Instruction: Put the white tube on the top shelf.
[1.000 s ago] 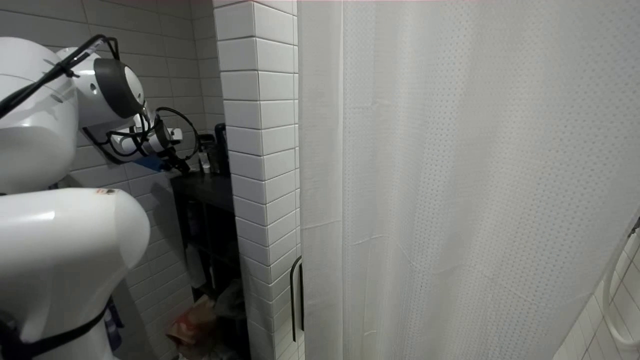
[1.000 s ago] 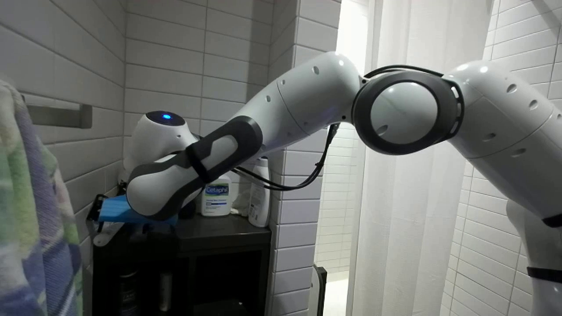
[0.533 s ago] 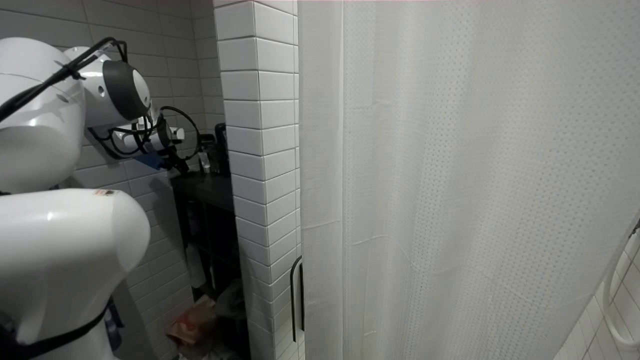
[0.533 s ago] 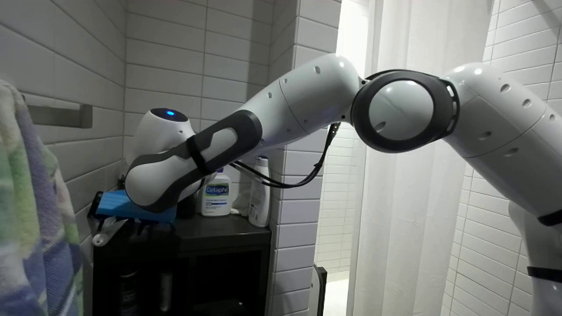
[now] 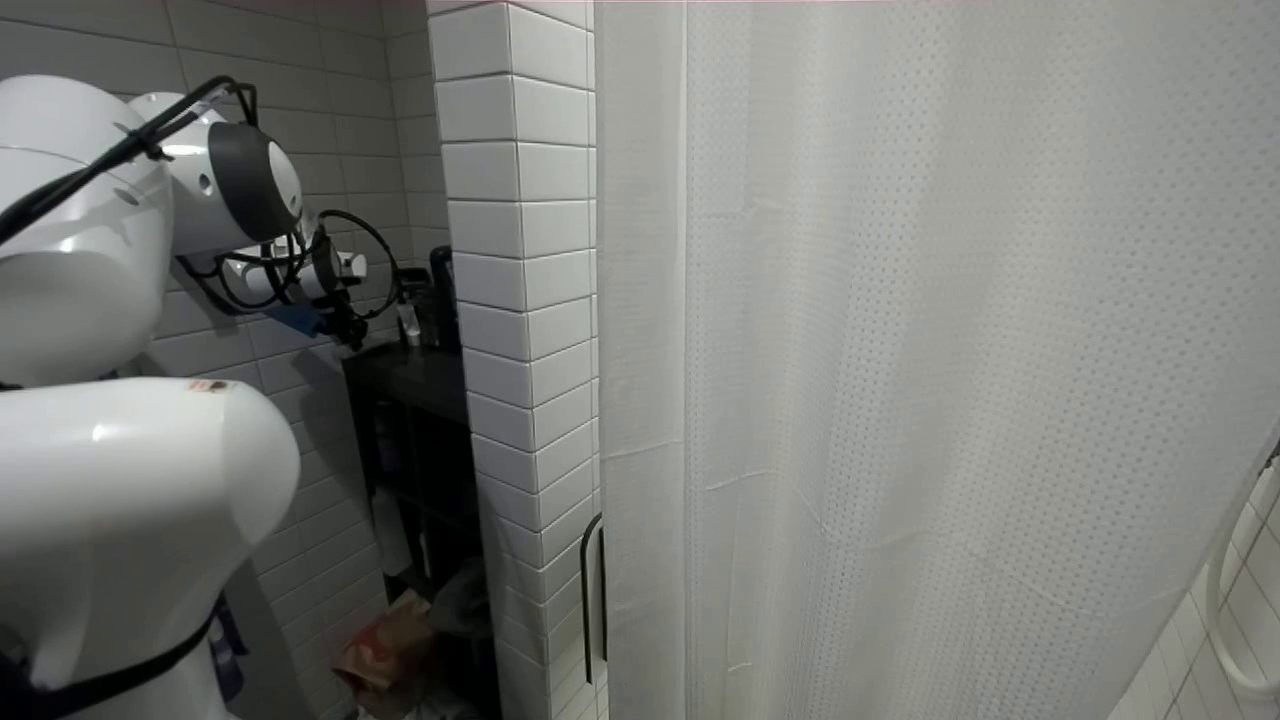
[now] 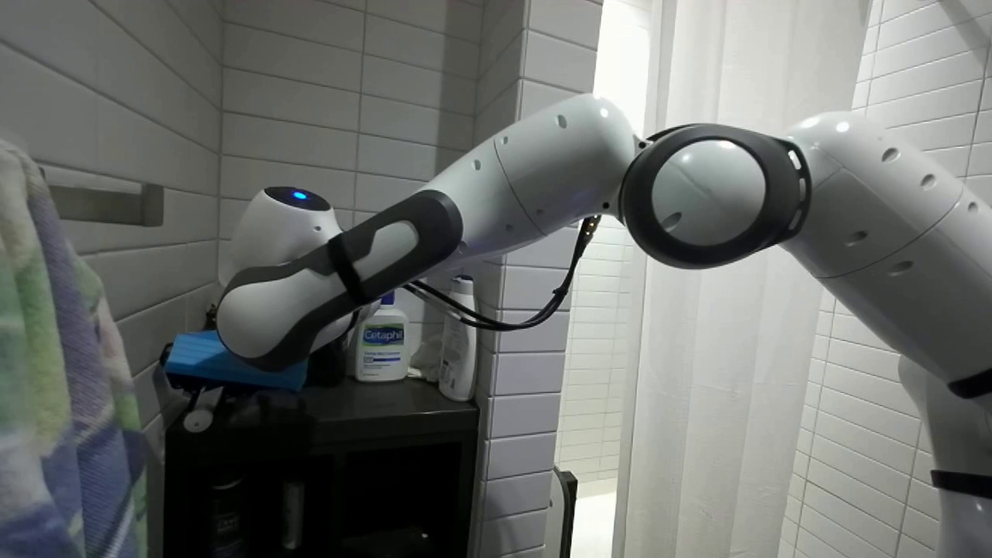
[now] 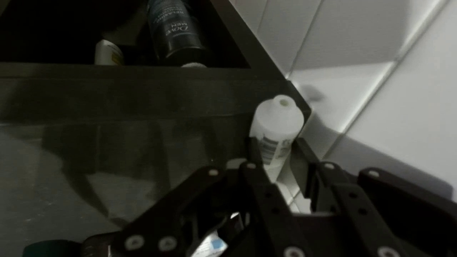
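You seem to have the white tube [image 7: 276,128] almost caught: in the wrist view your tool [image 7: 277,146] is closing on it, one tip on each side. The tube is at the front corner of the top shelf [image 6: 403,401], just beside the tiled wall [image 7: 357,39], with its end pointing out at the front edge. I can't tell if it rests on the shelf or hangs just over it. So the grabbing looks nearly done. What's left, I think, is to finish closing, get it well onto the shelf, let go and back away.

The wrist view shows you the little hole in the tube's end and the stripy code on its side. In an exterior view you get just the tube's round end, and the tips are too dark to make out well. But there you see a lotion bottle [image 6: 382,349] and a tall white bottle [image 6: 457,356] standing farther along the shelf; you can't pick those out in the wrist view. In an exterior view a paper bag [image 5: 385,640] shows down low, but you can't find the tube there.
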